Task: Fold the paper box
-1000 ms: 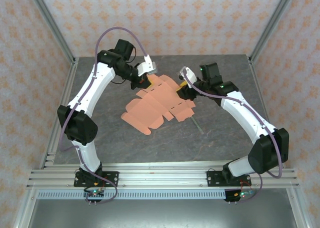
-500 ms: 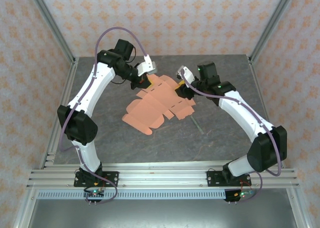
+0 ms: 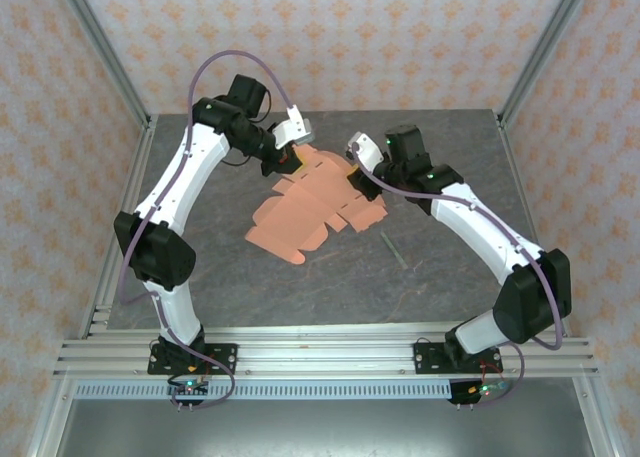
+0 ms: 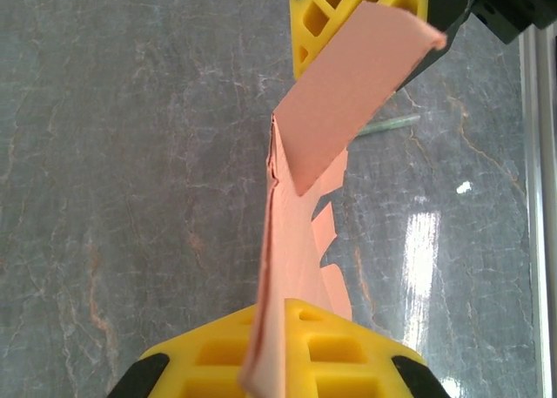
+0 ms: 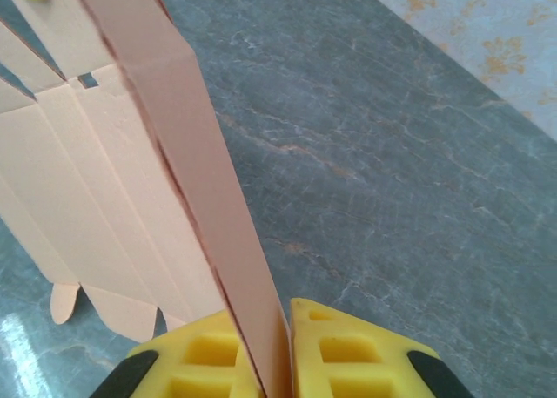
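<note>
– Grey marbled desk, patterned wallpaper behind it, and our box held up about mid-desk. How far do we reckon we've got?
– Not far. We see a die-cut sheet, mostly spread flat. Its near part hangs above the desk, with tabs and notches plain along the edges.
– And the far edge?
– Lifted. Our left pincer is closed on one end of the far strip, with the card nipped between the yellow fingers. Our right pincer has the other end, narrowed onto the card with hardly a gap.
– So both hold the same strip?
– As we read it, yes. From the right wrist, the strip stands up on edge along a crease while the other panels fall away to one side. From the left wrist, a flap near the right pincer bends over at an angle.
– Then what counts as done?
– One long crease started, we'd judge, and perhaps an end flap too. No walls meet, no tab is tucked, and nothing is closed up.
– What's left?
– Nearly all of it: the other long creases, wrapping the panels into a sleeve, and tucking the ends.
– The grey stick?
– It lies on the desk near the sheet's right side, apart from it, and neither pincer touches it.
</note>
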Motion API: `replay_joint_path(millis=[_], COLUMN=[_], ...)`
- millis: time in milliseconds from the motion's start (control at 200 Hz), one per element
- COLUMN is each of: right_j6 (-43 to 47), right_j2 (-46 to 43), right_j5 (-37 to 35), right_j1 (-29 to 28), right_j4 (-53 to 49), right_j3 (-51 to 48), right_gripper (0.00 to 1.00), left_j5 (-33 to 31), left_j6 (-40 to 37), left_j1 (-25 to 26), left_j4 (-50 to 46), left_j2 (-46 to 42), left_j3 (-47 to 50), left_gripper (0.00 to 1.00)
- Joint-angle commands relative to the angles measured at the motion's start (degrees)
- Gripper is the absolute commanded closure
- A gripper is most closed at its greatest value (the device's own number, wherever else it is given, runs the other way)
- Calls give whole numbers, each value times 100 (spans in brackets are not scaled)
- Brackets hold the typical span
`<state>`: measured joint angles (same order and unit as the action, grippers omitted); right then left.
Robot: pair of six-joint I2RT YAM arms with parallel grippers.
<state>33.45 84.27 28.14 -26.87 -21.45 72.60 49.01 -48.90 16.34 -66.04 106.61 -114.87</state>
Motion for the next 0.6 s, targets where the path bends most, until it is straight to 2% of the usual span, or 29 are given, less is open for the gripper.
replay_joint_path(millis=[0, 300, 596], right_j6=[-277, -464, -216], right_j2=[-53, -50, 302], right_j5=[-1008, -3707, -5364], right_j1=[-90, -865, -1415], right_j4=[281, 1463, 2343], right_j3=[-155, -672, -880], right_gripper=[89, 89, 90], left_j5=[196, 149, 170], left_j6=[207, 837, 1363], left_j1=[-25, -34, -111], left_j4=[-136, -283, -457], left_j2=[83, 467, 809], left_j3=[-272, -747, -1196], left_gripper=[100, 100, 100])
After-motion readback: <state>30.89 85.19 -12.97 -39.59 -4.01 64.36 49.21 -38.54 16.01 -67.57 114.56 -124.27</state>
